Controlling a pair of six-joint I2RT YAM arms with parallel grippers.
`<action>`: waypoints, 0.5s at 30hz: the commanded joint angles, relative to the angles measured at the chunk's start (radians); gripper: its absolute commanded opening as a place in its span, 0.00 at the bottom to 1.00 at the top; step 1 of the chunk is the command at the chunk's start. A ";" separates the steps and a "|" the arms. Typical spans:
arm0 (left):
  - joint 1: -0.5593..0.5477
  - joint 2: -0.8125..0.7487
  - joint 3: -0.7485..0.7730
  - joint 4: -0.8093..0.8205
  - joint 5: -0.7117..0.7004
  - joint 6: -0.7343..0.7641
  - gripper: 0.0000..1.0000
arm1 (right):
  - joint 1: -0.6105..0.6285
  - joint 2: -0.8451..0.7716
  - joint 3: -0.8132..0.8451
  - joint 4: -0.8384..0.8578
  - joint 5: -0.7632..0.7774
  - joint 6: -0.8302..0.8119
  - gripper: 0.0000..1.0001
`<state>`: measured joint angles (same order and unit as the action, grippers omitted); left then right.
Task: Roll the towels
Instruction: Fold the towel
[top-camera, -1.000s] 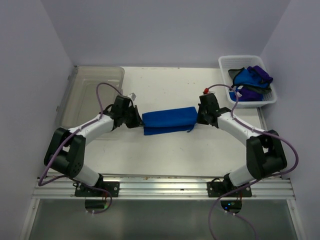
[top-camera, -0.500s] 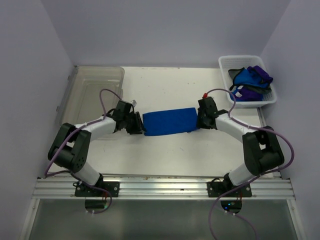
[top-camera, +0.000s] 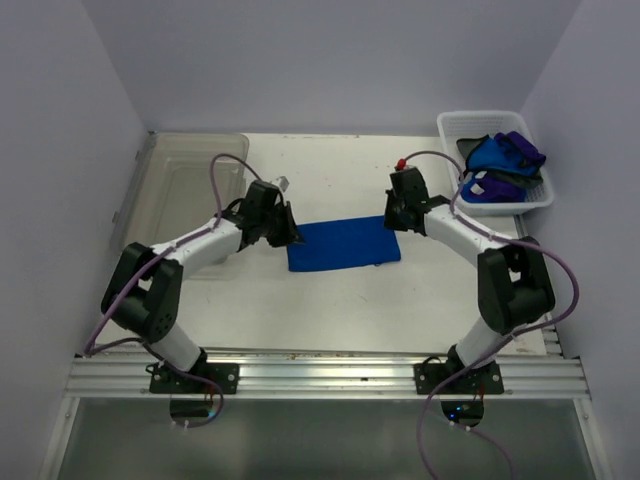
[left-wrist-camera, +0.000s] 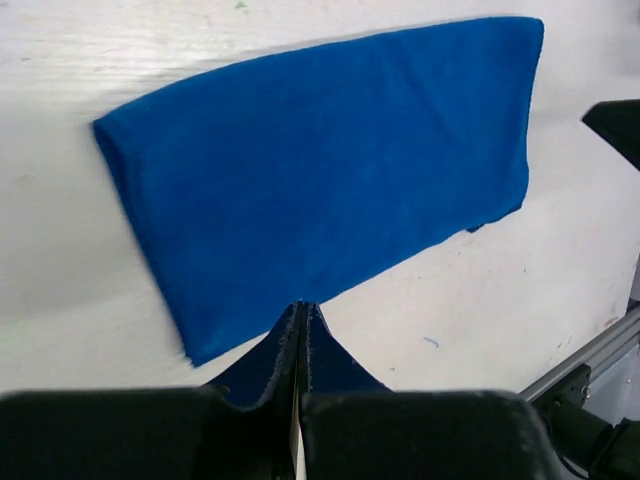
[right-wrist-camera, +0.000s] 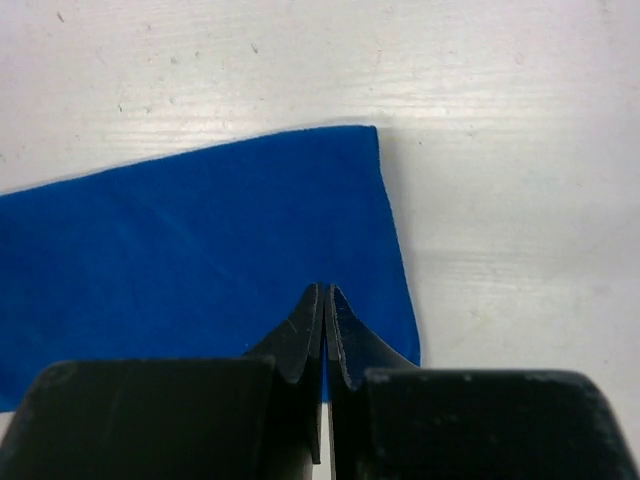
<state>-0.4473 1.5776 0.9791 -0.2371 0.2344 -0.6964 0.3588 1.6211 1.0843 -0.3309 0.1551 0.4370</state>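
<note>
After a release, the left gripper (left-wrist-camera: 301, 312) and right gripper (right-wrist-camera: 325, 296) are both shut and empty above the blue towel (top-camera: 342, 245); the cloth is now lying flatter, spreading ahead of them. They are probably moving into place for the next fold.
</note>
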 joint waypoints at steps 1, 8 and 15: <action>-0.034 0.111 0.059 0.042 0.008 -0.006 0.00 | 0.000 0.086 0.084 0.006 -0.043 -0.021 0.00; -0.036 0.243 0.139 0.018 -0.044 0.029 0.00 | -0.006 0.270 0.227 -0.023 -0.081 -0.027 0.00; -0.034 0.288 0.181 -0.027 -0.165 0.077 0.00 | -0.004 0.215 0.027 0.012 -0.074 0.020 0.00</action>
<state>-0.4847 1.8511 1.1061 -0.2615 0.1547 -0.6636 0.3588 1.9018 1.2098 -0.3183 0.0872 0.4305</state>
